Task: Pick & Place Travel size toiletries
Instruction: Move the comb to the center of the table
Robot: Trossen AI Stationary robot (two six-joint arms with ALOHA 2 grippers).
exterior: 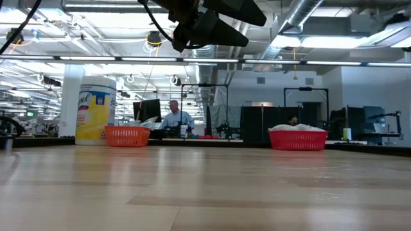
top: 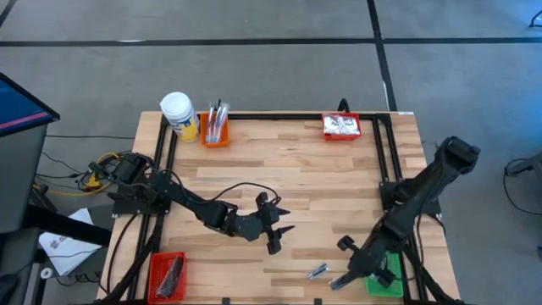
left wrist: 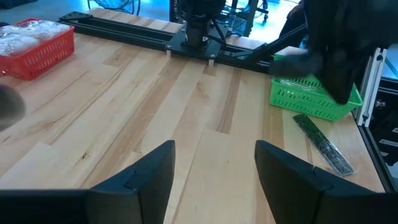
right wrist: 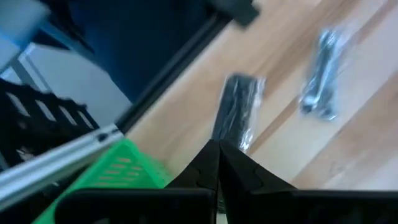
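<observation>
Right pincer is sitting clenched, grasping nothing, beside the green bin, dark sachet just ahead; left pincer is hovering released mid-bench.

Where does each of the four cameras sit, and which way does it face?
High: overhead, looking down on the table and both arms.
Low: at tabletop height, facing the room; the left pincer hangs above.
Left wrist: looks past its open fingers toward the green bin.
Right wrist: looks past its shut pincer at a dark packet.
Both wrist views share the green bin.
</observation>
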